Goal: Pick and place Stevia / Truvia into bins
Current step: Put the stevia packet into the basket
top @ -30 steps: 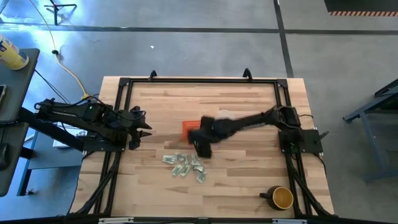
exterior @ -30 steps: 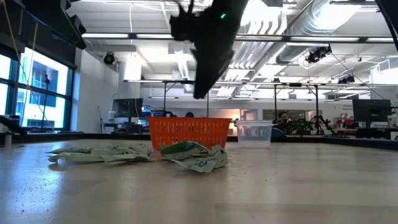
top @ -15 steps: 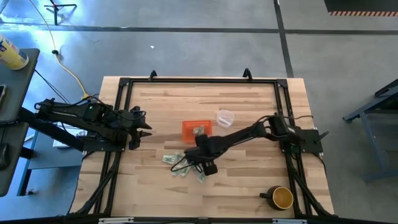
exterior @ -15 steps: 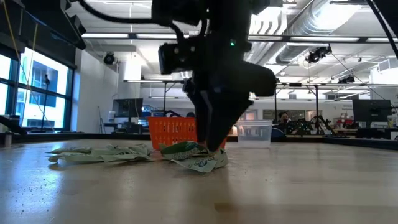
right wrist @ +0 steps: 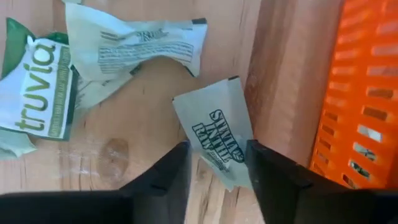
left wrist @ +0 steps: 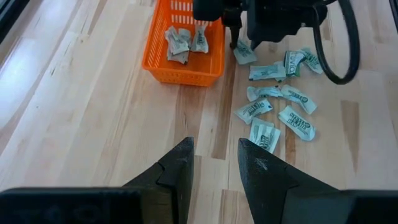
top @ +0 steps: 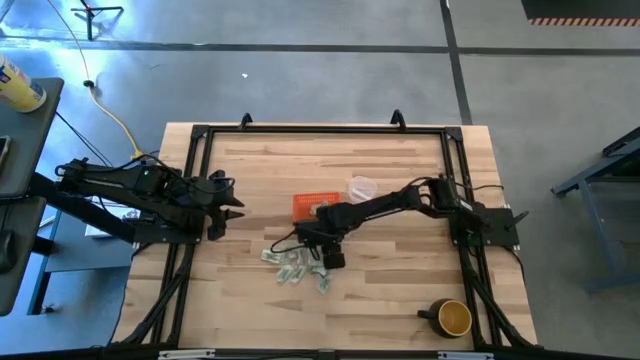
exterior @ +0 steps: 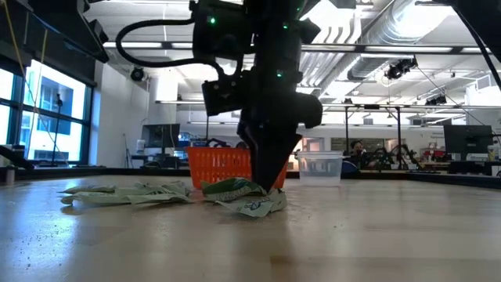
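Step in hand, as I judge it: picking the next sachet. My right gripper [right wrist: 214, 168] is down at the tabletop [top: 400, 280], fingers spread either side of one white sachet [right wrist: 216, 137] lying just beside the orange bin [right wrist: 360, 99], whose wall fills the right edge of the right wrist view. Not yet pinched. Next move calls for closing on that sachet without dragging the crumpled Truvia packets [right wrist: 37, 87] at upper left, then a short lift over the wall. The left wrist view shows what the right cannot: two or three sachets already inside the bin [left wrist: 183, 40], and the remaining scatter [left wrist: 277, 109] at centre right of the frame. The low view hides the bin's contents. My left gripper [left wrist: 214, 165] waits open at the table's left edge.
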